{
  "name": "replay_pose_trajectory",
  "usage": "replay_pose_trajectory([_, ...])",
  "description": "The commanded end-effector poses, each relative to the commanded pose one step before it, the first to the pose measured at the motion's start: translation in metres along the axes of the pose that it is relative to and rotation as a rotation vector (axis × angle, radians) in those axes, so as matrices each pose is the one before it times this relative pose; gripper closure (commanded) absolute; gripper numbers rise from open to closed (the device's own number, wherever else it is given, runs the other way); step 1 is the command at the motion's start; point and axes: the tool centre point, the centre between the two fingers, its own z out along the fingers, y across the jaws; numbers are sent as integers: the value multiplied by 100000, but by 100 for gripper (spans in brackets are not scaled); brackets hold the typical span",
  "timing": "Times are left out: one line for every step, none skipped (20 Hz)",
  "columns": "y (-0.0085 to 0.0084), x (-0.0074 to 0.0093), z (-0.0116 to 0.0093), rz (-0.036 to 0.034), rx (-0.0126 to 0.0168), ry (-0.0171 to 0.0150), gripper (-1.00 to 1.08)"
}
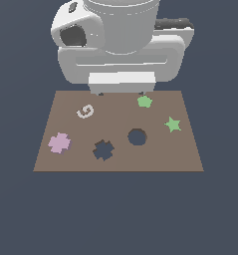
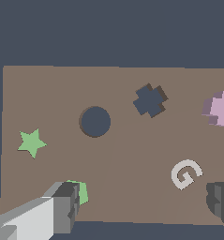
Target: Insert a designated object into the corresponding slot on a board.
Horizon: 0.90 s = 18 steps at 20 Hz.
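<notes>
The pale pink lobed piece (image 1: 59,143) lies flat on the brown board (image 1: 185,157) near the exterior view's left edge; in the wrist view (image 2: 220,108) it is cut off by the frame edge. The dark jagged cross-shaped slot (image 1: 103,150) is to its right, apart from it, and also shows in the wrist view (image 2: 150,100). My gripper (image 1: 121,93) hangs over the board's far edge, open and empty, well away from the pink piece. In the wrist view the gripper (image 2: 141,206) shows one finger (image 2: 62,208) on each side.
A smooth round hole (image 1: 137,137) lies right of the slot. A green star (image 1: 173,124), a green pentagon-like piece (image 1: 144,102) by one fingertip, and a white spiral piece (image 1: 85,111) lie on the board. The arm's bulky body looms behind the board.
</notes>
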Motion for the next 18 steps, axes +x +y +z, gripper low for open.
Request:
replay_pose_trajectory([1, 0, 0, 0, 0, 0, -92])
replay_pose_trajectory([11, 12, 21, 0, 0, 0, -92])
replay_pose_trajectory([104, 35, 64, 118, -17, 0, -92])
replay_pose_trajectory([138, 59, 106, 137, -17, -1, -92])
replay_pose_trajectory([194, 83, 148, 194, -24, -1, -92])
replay_pose_trajectory([247, 106, 190, 247, -30, -1, -92])
replay_pose_trajectory([304, 129, 232, 307, -37, -2, -92])
replay_pose_trajectory([355, 152, 272, 356, -42, -2, -92])
replay_pose_trajectory([409, 175, 313, 412, -47, -2, -92])
replay_pose_trajectory([461, 197, 352, 465, -53, -3, -92])
replay_pose_trajectory([510, 219, 391, 514, -57, -3, -92])
replay_pose_trajectory([563, 241, 429, 570, -61, -3, -92])
replay_pose_trajectory([608, 263, 466, 614, -64, -4, -92])
replay_pose_trajectory([657, 284, 502, 666, -66, -4, -92])
replay_pose_trajectory([700, 305, 536, 711, -68, -4, -92])
replay_pose_trajectory([740, 324, 566, 753, -69, -4, -92])
replay_pose_trajectory([775, 340, 592, 790, -68, -5, -92])
replay_pose_trajectory([803, 356, 614, 820, -67, -5, -92])
